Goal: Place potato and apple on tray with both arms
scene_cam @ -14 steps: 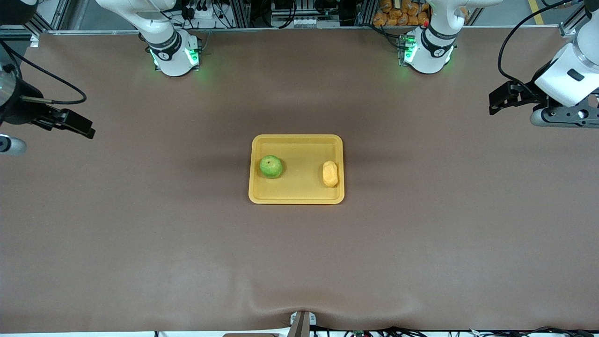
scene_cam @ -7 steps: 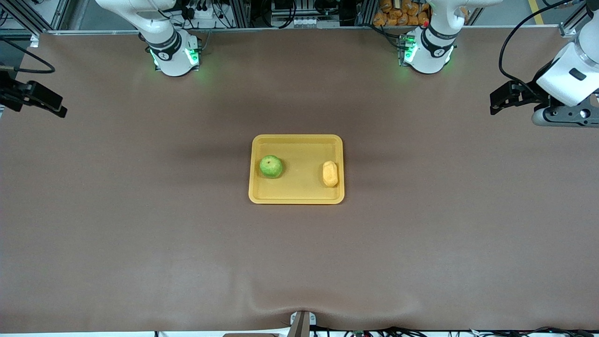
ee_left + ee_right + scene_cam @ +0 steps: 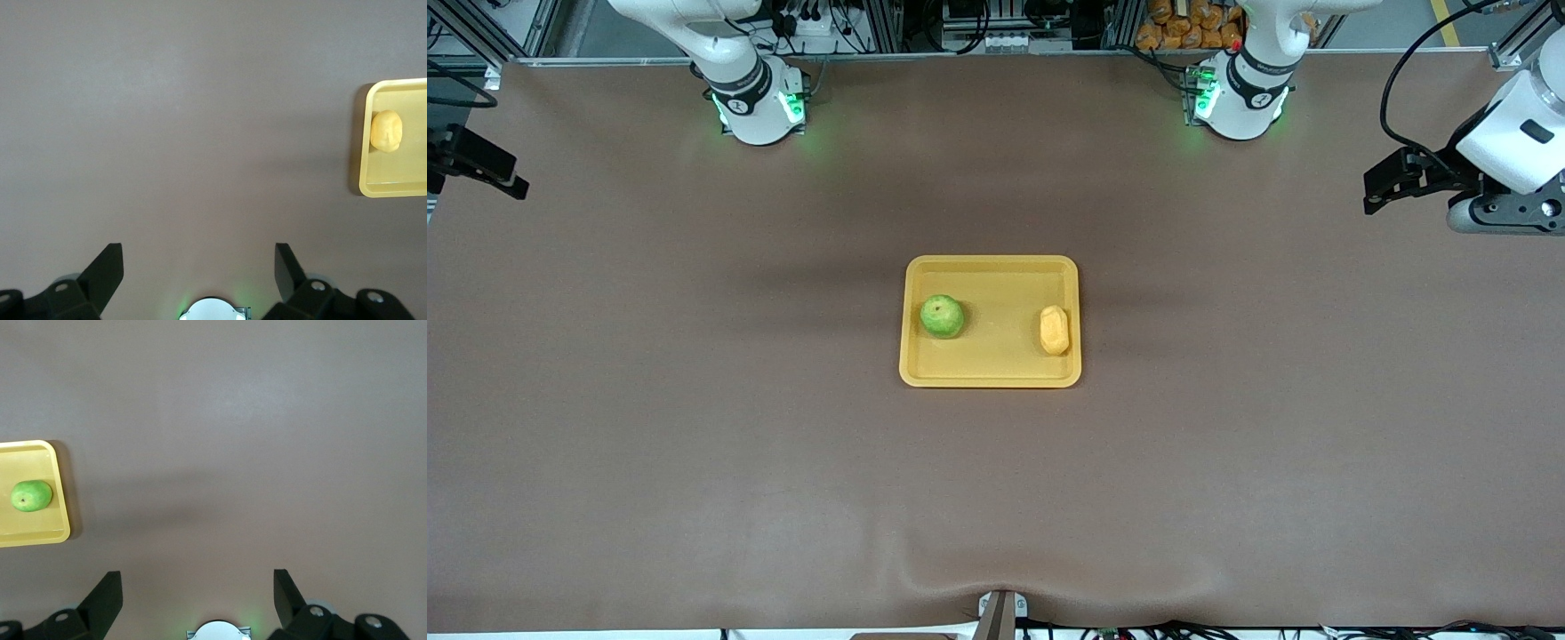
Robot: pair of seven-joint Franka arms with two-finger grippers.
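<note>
The yellow-orange tray (image 3: 990, 372) lies at the table's middle. The green apple (image 3: 942, 316) sits in it toward the right arm's end. The yellow potato (image 3: 1055, 330) sits in it toward the left arm's end. My left gripper (image 3: 1376, 187) is open and empty, up over the table in front of the left arm's base. My right gripper (image 3: 494, 169) is open and empty up over the table in front of the right arm's base. The left wrist view shows the potato (image 3: 386, 130) on the tray (image 3: 373, 188); the right wrist view shows the apple (image 3: 31, 495) on the tray (image 3: 40, 535).
The brown table mat (image 3: 694, 427) has a wrinkle at its front edge (image 3: 996, 582). The two arm bases (image 3: 756, 107) (image 3: 1240, 102) stand along the table's back edge. Orange items (image 3: 1183, 27) sit past the back edge.
My right gripper has risen and drawn off toward the right arm's end, almost out of the front view. My left gripper has hardly moved. Apple and potato have not moved.
</note>
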